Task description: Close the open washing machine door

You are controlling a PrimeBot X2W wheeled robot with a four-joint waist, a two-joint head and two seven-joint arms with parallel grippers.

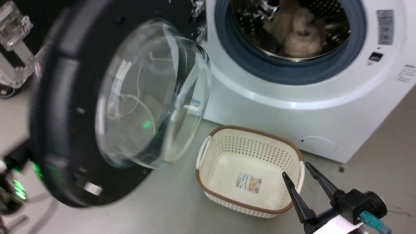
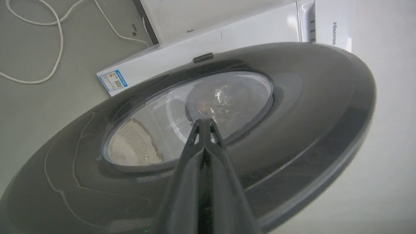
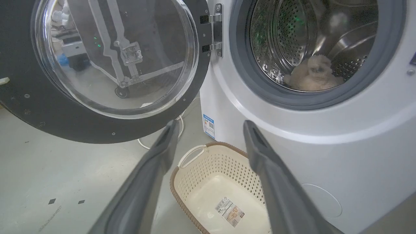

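The washing machine door [image 1: 65, 81] stands swung open to the left of the white machine [image 1: 325, 107], its bulging glass bowl [image 1: 152, 94] facing the drum side. In the right wrist view the door [image 3: 19, 97] hangs on its metal hinge [image 3: 214, 31]. My left gripper [image 2: 204, 122] is shut on nothing. Its tips are pressed together at the door's glossy outer face [image 2: 308, 97], by the window; I cannot tell whether they touch it. My right gripper [image 1: 296, 169] is open above the basket's right rim, well apart from the door. Its fingers [image 3: 156, 162] point toward the machine front.
A cream perforated basket [image 1: 214, 182] sits on the floor in front of the machine, below the door's swing. A cream fluffy item [image 1: 302, 35] lies inside the steel drum [image 3: 282, 39]. A white cable [image 2: 58, 42] lies on the floor to the left.
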